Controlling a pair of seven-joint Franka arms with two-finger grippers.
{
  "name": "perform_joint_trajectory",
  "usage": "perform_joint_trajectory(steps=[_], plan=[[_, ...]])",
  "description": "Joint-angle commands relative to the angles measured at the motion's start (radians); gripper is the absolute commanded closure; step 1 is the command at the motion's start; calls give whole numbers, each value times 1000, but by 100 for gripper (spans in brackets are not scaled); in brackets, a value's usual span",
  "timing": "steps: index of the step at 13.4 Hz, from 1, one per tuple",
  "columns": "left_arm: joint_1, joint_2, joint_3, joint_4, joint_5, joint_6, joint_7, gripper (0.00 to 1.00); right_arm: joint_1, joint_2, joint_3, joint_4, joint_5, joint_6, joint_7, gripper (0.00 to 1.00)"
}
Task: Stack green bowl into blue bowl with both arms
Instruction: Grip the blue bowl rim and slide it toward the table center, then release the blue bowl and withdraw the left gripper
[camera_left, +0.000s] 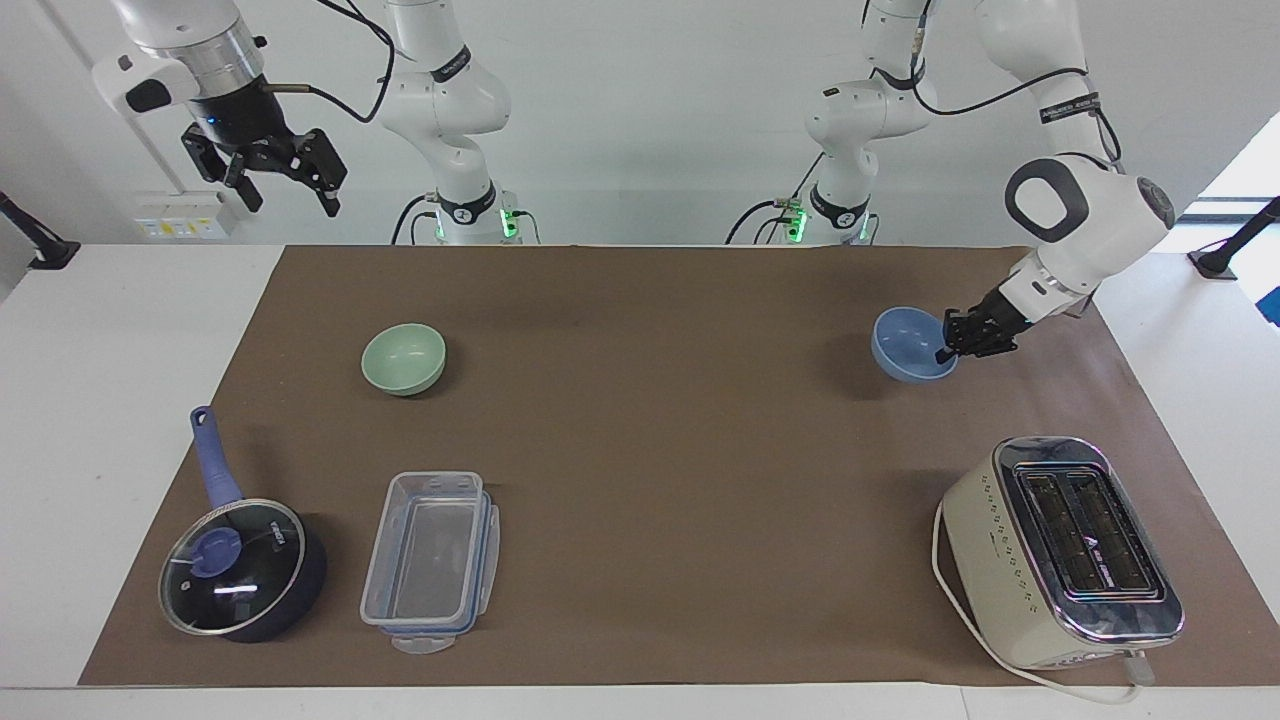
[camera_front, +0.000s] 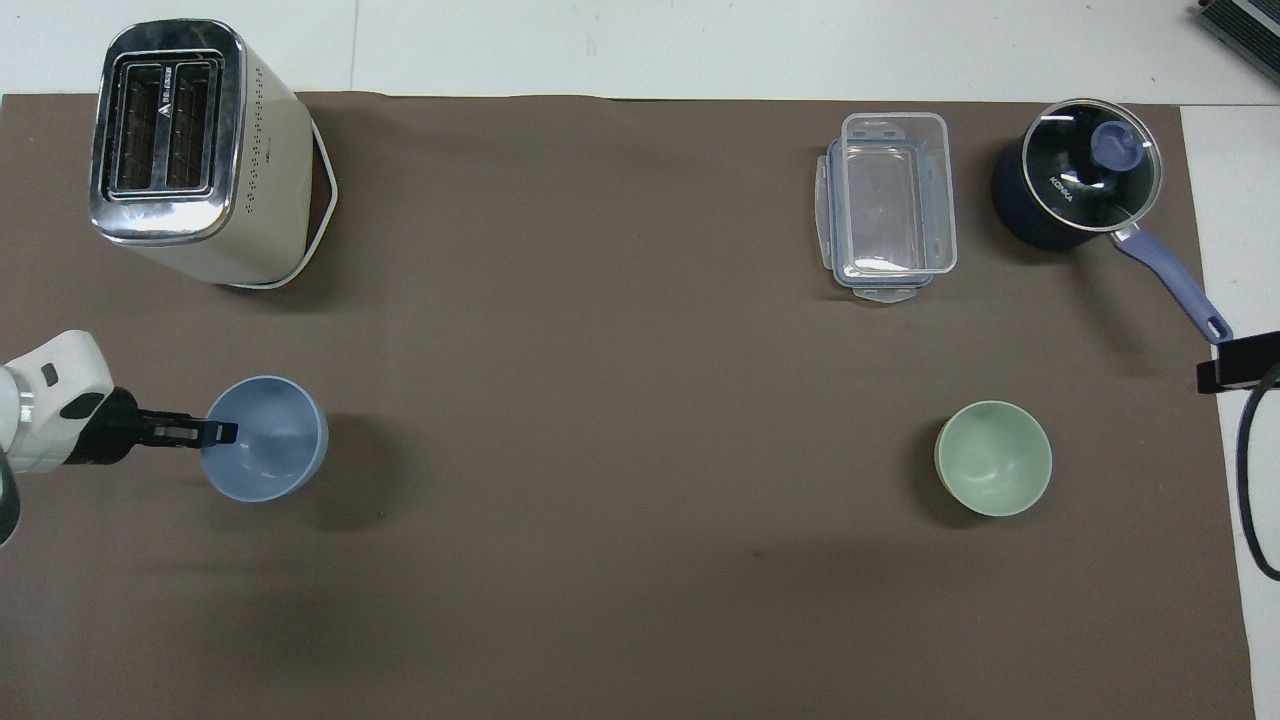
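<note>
one thin rim pinch is all your left tool (camera_left: 948, 350) has, clamped on the blue bowl (camera_left: 908, 345), lifted over the desk's left-arm end. it may tilt or slip. green bowl (camera_left: 403, 358) sits untouched; right tool (camera_left: 283, 178) hangs spread, empty.

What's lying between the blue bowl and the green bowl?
Nothing: in the overhead view only bare brown mat lies between the blue bowl and the green bowl.

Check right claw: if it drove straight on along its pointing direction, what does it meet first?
The right claw hangs open, pointing straight down; likely the brown mat near the green bowl. Depth unclear.
</note>
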Motion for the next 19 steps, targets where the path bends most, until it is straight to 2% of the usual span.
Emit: perform_joint_trajectory(steps=[1, 4, 6, 10, 13, 16, 19], plan=[[-147, -13, 13, -20, -12, 41, -176, 100, -6, -27, -1, -30, -3, -3, -25, 0], [-345, 24, 13, -22, -12, 148, -411, 100, -6, -27, -2, -33, -4, -3, -27, 0], [-442, 53, 12, -22, -12, 222, -537, 100, -6, -27, -2, -33, -3, -1, -27, 0], [-631, 124, 7, -12, -19, 361, -695, 100, -6, -27, -2, -33, -4, -1, -27, 0], [-725, 170, 7, 11, -19, 435, -746, 100, -7, -27, -2, -35, -3, -1, -27, 0], [-769, 173, 7, 24, -19, 443, -775, 100, -7, -29, -2, -35, -3, -3, -27, 0], [-788, 220, 7, 67, -19, 444, -792, 100, -7, -29, -2, -35, -4, -1, -27, 0]])
